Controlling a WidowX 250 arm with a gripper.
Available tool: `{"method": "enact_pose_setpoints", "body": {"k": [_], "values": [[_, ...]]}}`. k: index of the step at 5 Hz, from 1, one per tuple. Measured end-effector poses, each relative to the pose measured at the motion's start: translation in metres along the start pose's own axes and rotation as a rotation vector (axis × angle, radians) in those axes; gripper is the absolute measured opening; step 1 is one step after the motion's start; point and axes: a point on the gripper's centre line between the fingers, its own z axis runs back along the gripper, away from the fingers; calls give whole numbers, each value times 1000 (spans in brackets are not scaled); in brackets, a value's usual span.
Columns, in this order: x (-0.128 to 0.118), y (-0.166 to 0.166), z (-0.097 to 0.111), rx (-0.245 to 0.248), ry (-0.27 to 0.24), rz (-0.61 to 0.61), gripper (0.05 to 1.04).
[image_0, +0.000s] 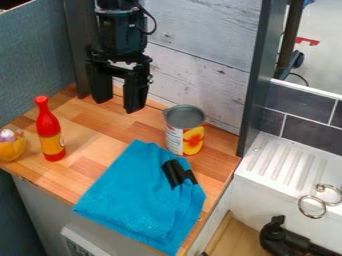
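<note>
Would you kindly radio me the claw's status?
Claw open, empty, above wooden counter. Can upright, near claw. Blue cloth lying folded in front of can.

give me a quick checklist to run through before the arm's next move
1. Gripper open and empty: ok, fingers apart, nothing between them.
2. Can upright: ok, standing by the wall behind the blue cloth.
3. Can sealed on top: cannot tell.
4. Red bottle upright: ok, standing apart from the can.
5. Blue cloth spread out in one layer: not ok, it's folded, with black strips on it.
</note>
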Motion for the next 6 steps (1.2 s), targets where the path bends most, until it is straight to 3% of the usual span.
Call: {"method": "enact_pose_setpoints", "body": {"k": [1,3,4,5,6], "values": [[0,0,-10,-9,33,3,1001],[27,-54,-14,-93,-73,-92,1001],[39,-61,-27,-135,-115,-109,1001],[51,-68,-37,-139,-155,-141,1001],[63,-73,-49,-174,-191,-187,1001]]}}
